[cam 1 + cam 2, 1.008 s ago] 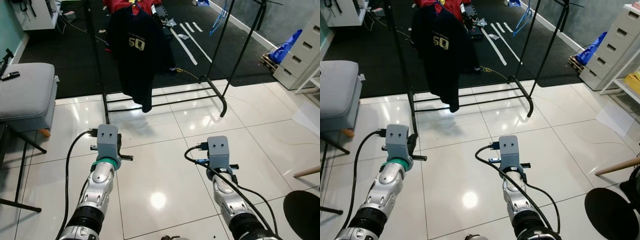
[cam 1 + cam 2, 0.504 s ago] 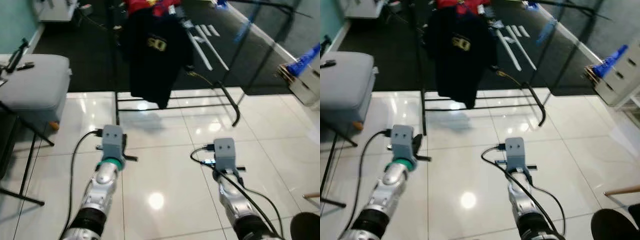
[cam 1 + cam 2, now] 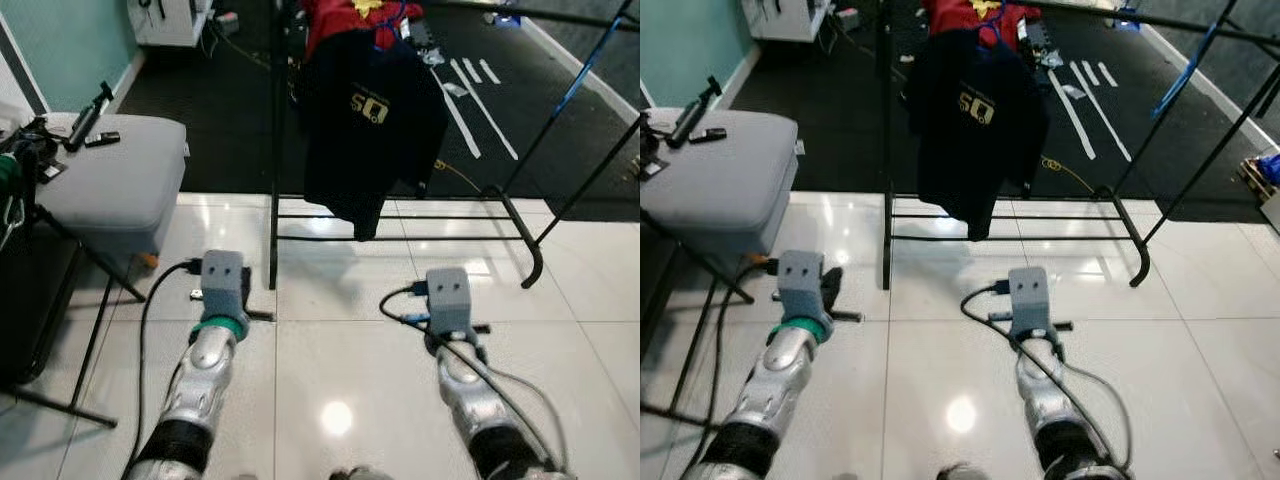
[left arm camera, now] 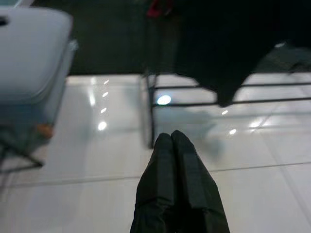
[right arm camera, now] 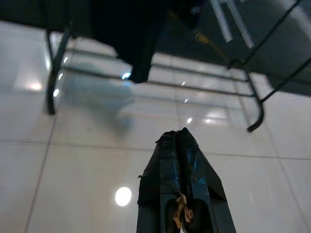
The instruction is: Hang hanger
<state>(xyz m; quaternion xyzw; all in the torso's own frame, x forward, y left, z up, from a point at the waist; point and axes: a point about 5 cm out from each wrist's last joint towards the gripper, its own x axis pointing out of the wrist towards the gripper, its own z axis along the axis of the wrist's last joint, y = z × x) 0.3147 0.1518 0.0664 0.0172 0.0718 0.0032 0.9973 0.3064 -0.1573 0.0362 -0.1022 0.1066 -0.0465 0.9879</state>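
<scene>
The left gripper [image 4: 171,137] is seen with its two black fingers pressed together, nothing held between them, pointed over the glossy white tiled floor [image 3: 330,350]. The right gripper [image 5: 181,133] is likewise closed and empty, held level beside it over the same tiles. Ahead of both, a black clothes rack [image 3: 273,200] stands where the tiles meet a dark carpet. A black T-shirt [image 3: 370,120] with a yellow print is hung on its rail; the hanger itself cannot be made out. A red garment [image 3: 345,15] is seen behind it. A grey padded stool [image 3: 115,185] stands to the left.
</scene>
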